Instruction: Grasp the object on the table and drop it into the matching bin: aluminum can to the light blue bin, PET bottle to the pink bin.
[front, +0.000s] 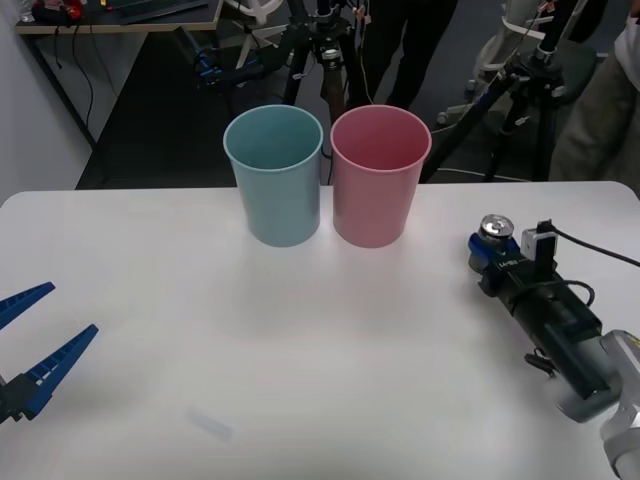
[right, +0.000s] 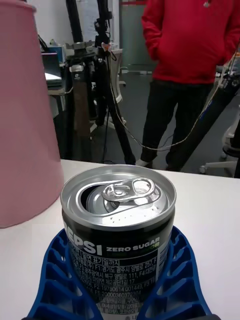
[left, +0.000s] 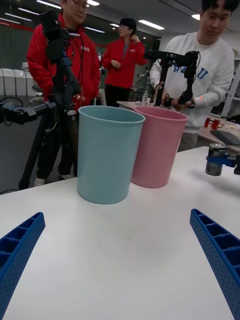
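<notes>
The can (front: 495, 231) is held upright near the table's (front: 300, 330) right edge, about as far back as the two bins, off to their right. The right gripper (front: 488, 262) has its blue fingers (right: 55, 280) curved round the can's lower sides, holding it. The step in hand looks like the lift, with the can just off the table.

Next would be a lift high enough to clear a rim, then a carry past the pink bin (front: 380, 175) to the blue bin (front: 275, 172). The bins stand side by side, almost touching, so the can must cross over the pink mouth without dropping early.

The table between can and bins is bare, leaving room to move. The left gripper (front: 25, 345) waits at the near left corner, fingers spread wide, holding nothing.
</notes>
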